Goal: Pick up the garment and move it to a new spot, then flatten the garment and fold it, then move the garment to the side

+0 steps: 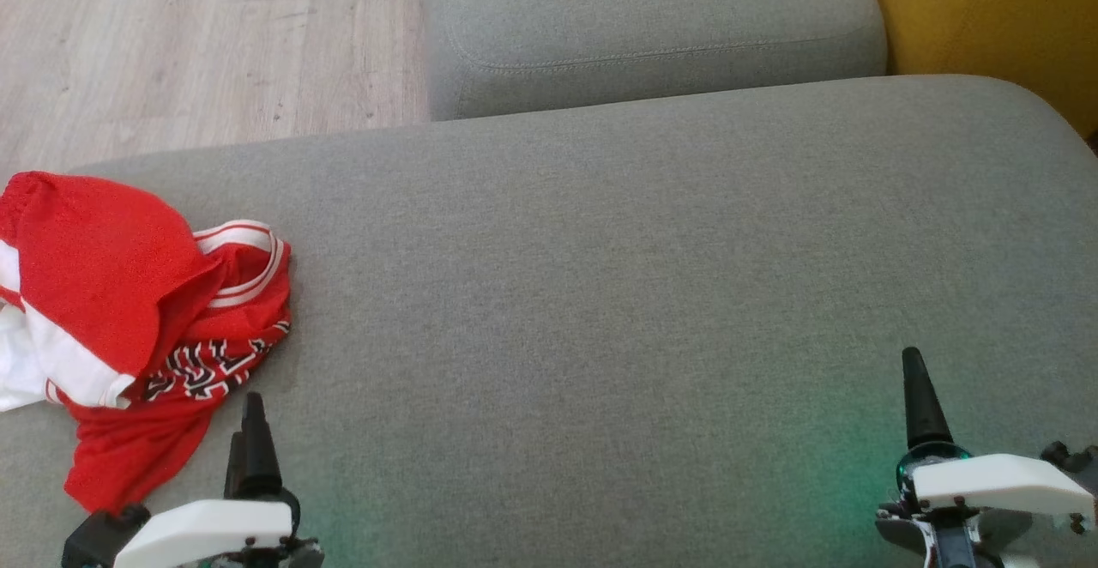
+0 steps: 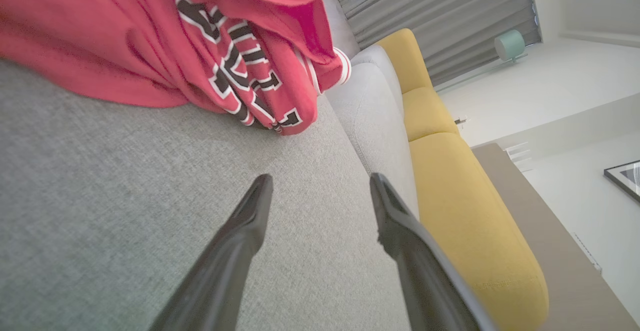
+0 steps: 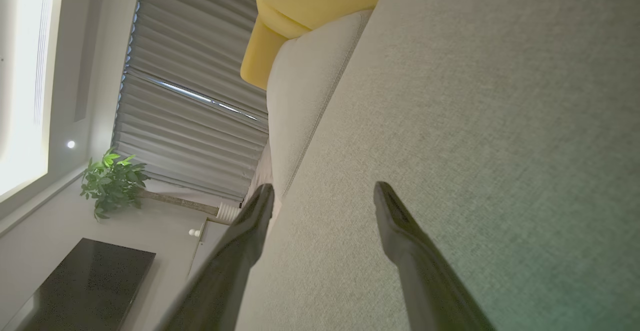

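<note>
Though crumpled on the sofa (image 1: 600, 276), judged the shirt (image 1: 103, 276) soft, light, floppy; best pinched at its striped collar (image 1: 253, 263). Found left gripper (image 2: 321, 178) and right gripper (image 3: 325, 187) spread open, empty.

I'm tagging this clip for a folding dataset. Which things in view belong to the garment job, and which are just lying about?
Job:
- red jersey, crumpled at the seat's left
- grey sofa seat under it
- left end effector, open
- right end effector, open

Just there:
- yellow cushion
- wood floor
- potted plant
- grey curtains
</note>
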`<state>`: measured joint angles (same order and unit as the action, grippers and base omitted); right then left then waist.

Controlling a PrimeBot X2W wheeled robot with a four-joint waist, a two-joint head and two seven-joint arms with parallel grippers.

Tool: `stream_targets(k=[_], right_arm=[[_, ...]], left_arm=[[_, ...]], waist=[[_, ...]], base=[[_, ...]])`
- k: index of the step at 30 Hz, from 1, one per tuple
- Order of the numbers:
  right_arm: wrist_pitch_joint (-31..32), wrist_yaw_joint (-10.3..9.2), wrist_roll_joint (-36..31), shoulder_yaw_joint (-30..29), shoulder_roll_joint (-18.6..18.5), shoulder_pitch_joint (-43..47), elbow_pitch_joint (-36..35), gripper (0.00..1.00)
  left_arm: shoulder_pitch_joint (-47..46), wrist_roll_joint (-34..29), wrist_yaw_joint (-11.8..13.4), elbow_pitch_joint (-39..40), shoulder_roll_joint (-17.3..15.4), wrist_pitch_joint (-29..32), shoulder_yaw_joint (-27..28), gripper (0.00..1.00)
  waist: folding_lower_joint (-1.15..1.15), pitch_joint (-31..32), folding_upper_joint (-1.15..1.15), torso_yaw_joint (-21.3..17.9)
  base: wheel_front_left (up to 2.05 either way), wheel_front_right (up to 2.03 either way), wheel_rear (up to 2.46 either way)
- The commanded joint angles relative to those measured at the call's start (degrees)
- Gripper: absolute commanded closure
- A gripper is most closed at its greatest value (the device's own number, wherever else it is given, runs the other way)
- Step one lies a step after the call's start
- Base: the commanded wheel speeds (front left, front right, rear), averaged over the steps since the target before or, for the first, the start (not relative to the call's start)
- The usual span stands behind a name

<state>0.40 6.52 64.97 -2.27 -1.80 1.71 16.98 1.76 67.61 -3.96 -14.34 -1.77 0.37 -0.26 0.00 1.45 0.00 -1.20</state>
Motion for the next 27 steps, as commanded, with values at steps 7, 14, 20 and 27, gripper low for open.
stream_targets(k=[7, 14, 20, 27], right_arm=[[-1.71, 0.33, -6.76, 1.74, -0.55, -1.39, -3.4, 0.0], [-2.9, 0.38, -12.12, 3.0, -0.6, -1.07, -4.2, 0.0], [-3.91, 0.43, -16.74, 3.92, -0.64, -0.64, -4.83, 0.0], [-5.1, 0.49, -21.9, 4.95, -0.68, -0.26, -5.61, 0.0]], left_arm=[[-0.59, -6.65, 1.13, 3.35, -0.65, -1.74, -1.04, 0.0], [-0.34, -11.79, 1.97, 4.23, -0.69, -2.92, -2.29, 0.0], [0.03, -16.25, 2.67, 4.89, -0.73, -3.93, -3.22, 0.0], [0.39, -21.41, 3.05, 5.1, -0.76, -5.11, -4.17, 0.0]], waist=[[0.0, 0.35, 0.0, -0.32], [0.0, 0.7, 0.0, -0.46], [0.0, 1.2, 0.0, -0.48], [0.0, 1.65, 0.0, -0.62]], base=[[0.0, 0.0, 0.0], [0.0, 0.0, 0.0], [0.0, 0.0, 0.0], [0.0, 0.0, 0.0]])
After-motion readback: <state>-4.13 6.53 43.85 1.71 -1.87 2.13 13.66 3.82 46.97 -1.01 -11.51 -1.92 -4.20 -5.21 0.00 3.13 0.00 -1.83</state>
